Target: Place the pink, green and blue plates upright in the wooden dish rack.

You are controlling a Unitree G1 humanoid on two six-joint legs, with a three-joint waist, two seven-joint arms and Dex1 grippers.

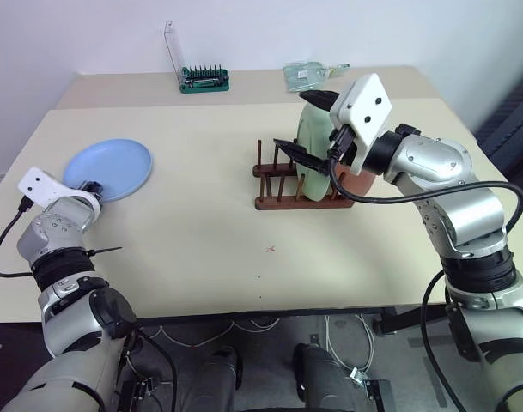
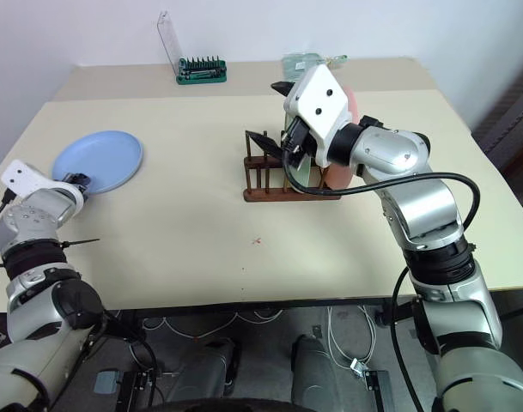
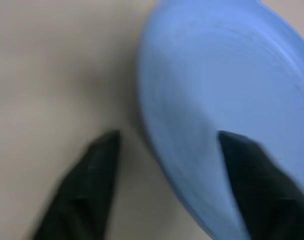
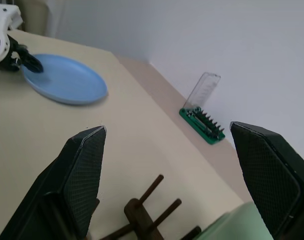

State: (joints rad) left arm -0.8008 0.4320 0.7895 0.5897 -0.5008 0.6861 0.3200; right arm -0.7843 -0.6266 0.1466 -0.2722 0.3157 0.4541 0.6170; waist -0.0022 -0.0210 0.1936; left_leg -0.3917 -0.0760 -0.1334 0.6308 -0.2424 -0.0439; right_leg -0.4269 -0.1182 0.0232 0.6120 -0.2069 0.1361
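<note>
Two plates, green (image 1: 313,137) and pink (image 1: 355,181), stand upright in the wooden dish rack (image 1: 282,182) on the worktop (image 1: 201,232). The right end effector (image 1: 307,127) hangs beside them, fingers spread wide, holding nothing. The blue plate (image 1: 109,168) lies flat far left; the left end effector (image 3: 166,150) straddles its rim, fingers apart.
</note>
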